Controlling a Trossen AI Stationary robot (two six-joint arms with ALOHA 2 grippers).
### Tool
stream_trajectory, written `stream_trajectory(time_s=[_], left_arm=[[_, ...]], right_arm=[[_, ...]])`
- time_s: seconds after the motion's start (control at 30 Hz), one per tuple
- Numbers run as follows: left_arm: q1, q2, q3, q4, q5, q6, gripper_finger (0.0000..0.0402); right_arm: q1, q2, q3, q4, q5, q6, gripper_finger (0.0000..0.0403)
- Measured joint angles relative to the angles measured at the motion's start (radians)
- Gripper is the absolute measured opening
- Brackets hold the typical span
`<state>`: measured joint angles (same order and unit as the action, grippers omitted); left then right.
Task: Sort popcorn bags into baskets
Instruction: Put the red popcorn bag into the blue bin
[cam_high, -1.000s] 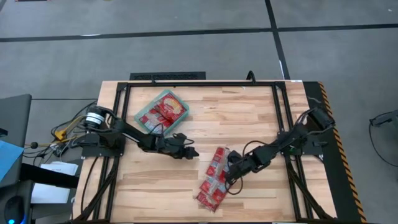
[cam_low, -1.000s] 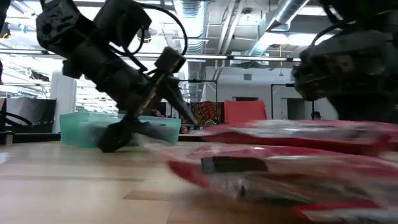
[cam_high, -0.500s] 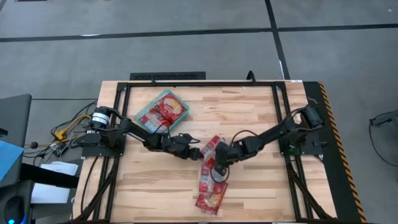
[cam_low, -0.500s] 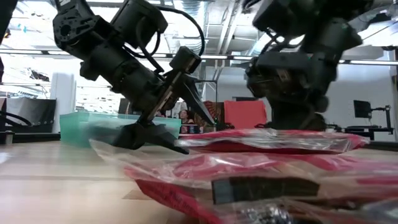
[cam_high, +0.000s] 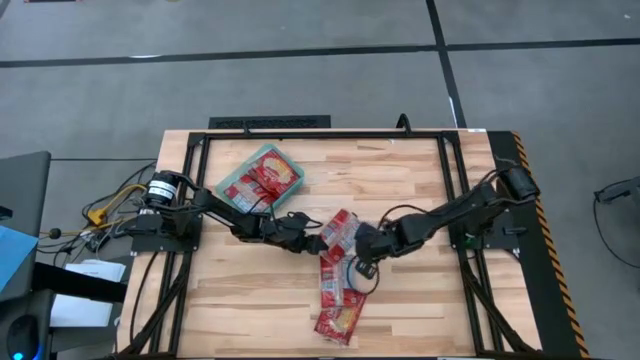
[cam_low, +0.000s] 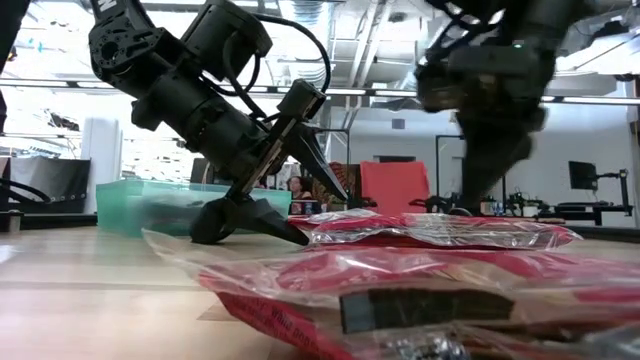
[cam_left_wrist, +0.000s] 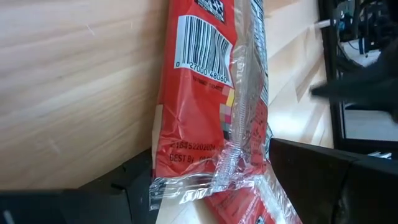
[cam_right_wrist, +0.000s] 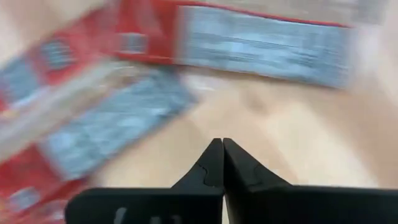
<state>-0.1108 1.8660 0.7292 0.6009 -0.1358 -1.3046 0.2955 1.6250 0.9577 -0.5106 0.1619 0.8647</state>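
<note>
A red popcorn bag (cam_high: 338, 230) lies flat on the table, its clear sealed end (cam_left_wrist: 205, 183) between the fingers of my open left gripper (cam_high: 314, 241). One finger (cam_low: 250, 215) is low on the table and the other (cam_low: 318, 165) is raised over the bag. More red bags (cam_high: 338, 295) lie overlapped toward the near edge. My right gripper (cam_high: 362, 268) is shut and hovers above these bags (cam_right_wrist: 112, 118), touching nothing. The teal tray (cam_high: 229, 187) sits at the far left with red bags (cam_high: 268, 175) inside. My left gripper comes at the bag slanting down, from the table's left, along its length. The clear sealed end (cam_left_wrist: 186, 190) lies over one finger (cam_left_wrist: 118, 186), while the other finger (cam_left_wrist: 317, 174) stands beside it. The bag lies flat on the table. I cannot tell whether the second finger touches it.
Black frame rails (cam_high: 320, 134) run round the tabletop, with the arm bases at the left and right edges. Bare wood (cam_high: 380, 180) lies between the tray and the right arm. In the low view a bag (cam_low: 420, 300) fills the foreground.
My right gripper swept toward the table's left, pushing the top bag toward my left gripper, then drew back and rose. The bag slid left and turned, its end coming between the left fingers. My left gripper edged right toward the bag.
</note>
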Motion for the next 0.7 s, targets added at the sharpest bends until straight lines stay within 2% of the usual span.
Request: stream_trajectory(time_s=[0.1, 0.2, 0.37, 0.47, 0.6, 0.7], left_arm=[[0.000, 0.000, -0.001, -0.002, -0.008, 0.001, 0.0261], [0.001, 0.000, -0.001, -0.002, -0.008, 0.006, 0.0261], [0.002, 0.000, -0.001, -0.006, -0.008, 0.009, 0.0261], [0.002, 0.000, -0.002, -0.005, -0.005, 0.017, 0.0261], [0.002, 0.000, -0.004, -0.006, 0.009, 0.036, 0.0261], [0.002, 0.000, -0.003, -0.012, 0.017, 0.040, 0.0261]], right_arm=[[-0.014, -0.034, 0.000, -0.167, 0.127, 0.055, 0.0022], [-0.077, -0.025, -0.002, -0.243, 0.176, 0.023, 0.0026], [-0.188, 0.060, 0.000, -0.116, 0.175, -0.132, 0.0019], [-0.234, 0.124, -0.001, -0.011, 0.128, -0.195, 0.0016], [-0.265, 0.163, 0.003, 0.120, 0.041, -0.261, 0.0023], [-0.260, 0.175, 0.002, 0.170, 0.049, -0.264, 0.0029]])
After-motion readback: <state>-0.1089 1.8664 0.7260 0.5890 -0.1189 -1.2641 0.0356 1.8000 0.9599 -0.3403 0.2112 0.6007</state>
